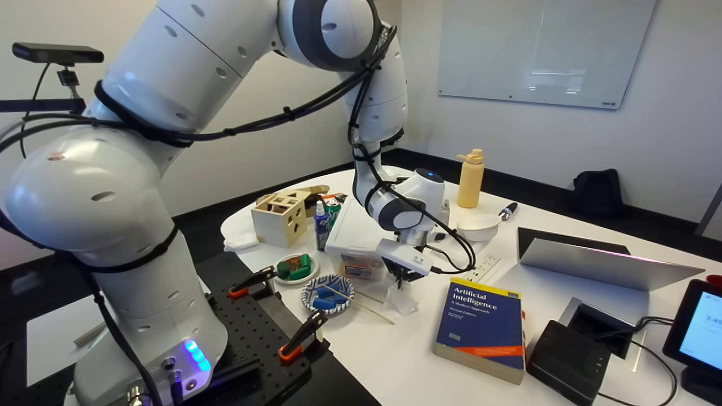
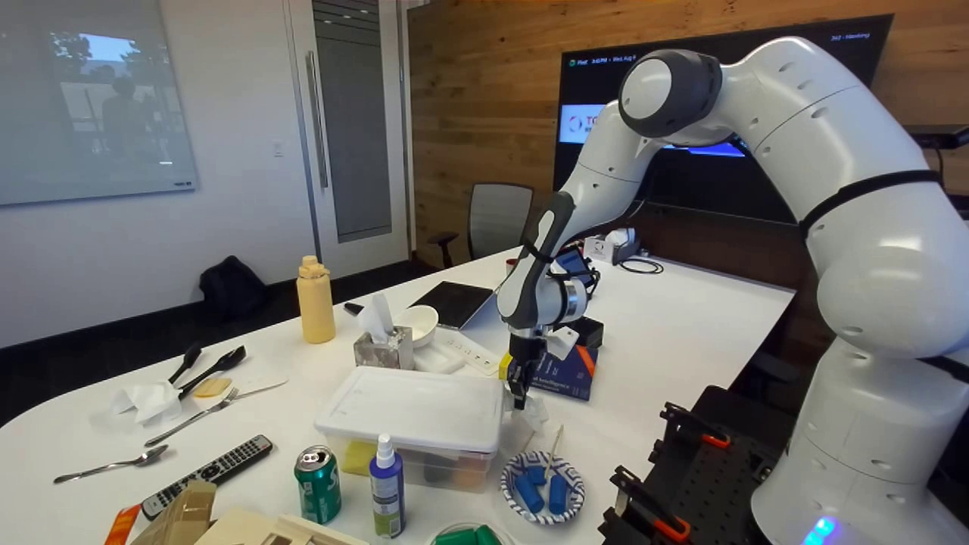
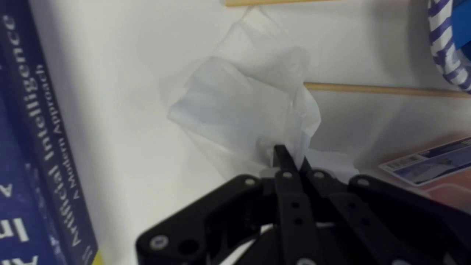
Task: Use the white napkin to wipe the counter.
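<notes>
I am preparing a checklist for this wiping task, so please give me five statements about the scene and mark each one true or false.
1. The black end effector is shut on the crumpled white napkin. True.
2. The tall yellow bottle lies on its side. False: that bottle stands upright.
3. The thick dark-blue book lies flat on the smooth white counter. True.
4. Everything in the round blue-and-white patterned bowl is green. False: that bowl holds blue pieces.
5. A green metal can stands beside the slim purple bottle. True.
</notes>
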`<action>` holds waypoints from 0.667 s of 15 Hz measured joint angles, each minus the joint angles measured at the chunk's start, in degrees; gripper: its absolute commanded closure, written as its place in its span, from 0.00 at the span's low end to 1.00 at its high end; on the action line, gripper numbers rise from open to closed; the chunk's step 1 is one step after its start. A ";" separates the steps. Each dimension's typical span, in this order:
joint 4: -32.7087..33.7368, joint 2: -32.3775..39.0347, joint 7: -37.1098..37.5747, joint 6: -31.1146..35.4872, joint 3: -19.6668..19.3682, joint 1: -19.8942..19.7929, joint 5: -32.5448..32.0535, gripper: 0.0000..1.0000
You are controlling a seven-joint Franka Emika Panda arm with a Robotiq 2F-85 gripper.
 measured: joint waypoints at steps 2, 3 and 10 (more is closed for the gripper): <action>2.15 0.82 1.68 0.01 -1.08 -0.46 -0.54 0.99; 3.04 1.04 2.32 0.01 -1.68 -0.84 -0.99 0.99; 3.77 1.63 3.73 -4.17 -4.63 -3.94 -5.69 0.99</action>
